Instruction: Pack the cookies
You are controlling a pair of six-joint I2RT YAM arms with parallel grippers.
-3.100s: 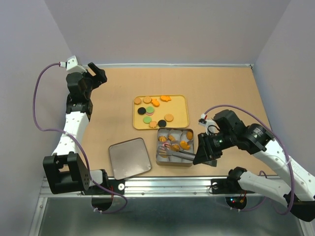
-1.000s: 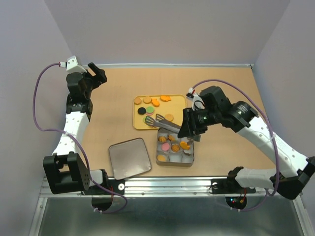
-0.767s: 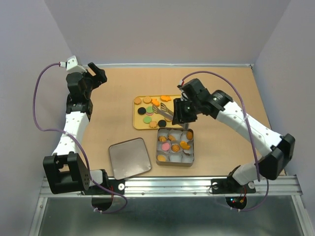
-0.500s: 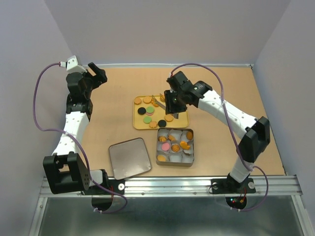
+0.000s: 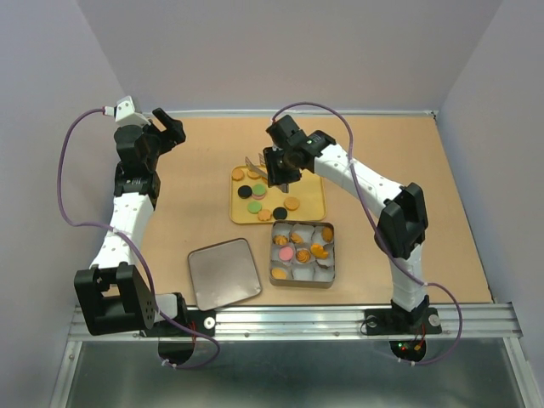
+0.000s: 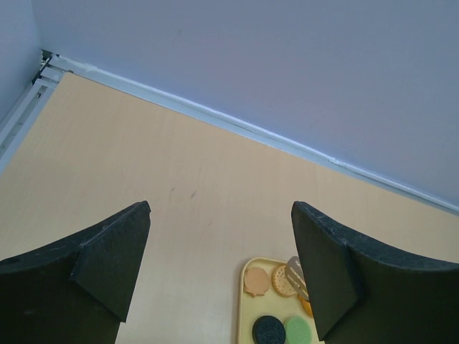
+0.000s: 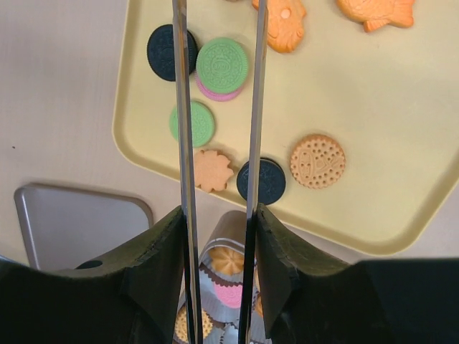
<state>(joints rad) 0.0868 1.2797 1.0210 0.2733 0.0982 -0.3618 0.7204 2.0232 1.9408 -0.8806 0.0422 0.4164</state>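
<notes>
So the right pincer (image 7: 219, 222) is stretched way out over the shallow yellow rectangular tray (image 5: 312, 197). It's pinching a pair of thin metal tongs (image 7: 184, 143), and the two blades run straight out from between its fingers (image 7: 154, 272) with a gap between them. The tong tips hang over the tray's far left corner, can't tell if anything's caught in them. Loose cookies (image 7: 222, 64) lie on the tray: black, green, pink and tan discs, plus orange fish-ish shapes near the far edge. More sit in white paper cups (image 5: 320, 270) inside the small square metal tin (image 5: 302, 284) just in front of the tray. Its flat grey lid (image 5: 223, 272) lies on the tan tabletop (image 5: 382, 161) to the left. The left pincer (image 6: 221, 236) is raised near the far left corner, spread wide, holding nothing.
</notes>
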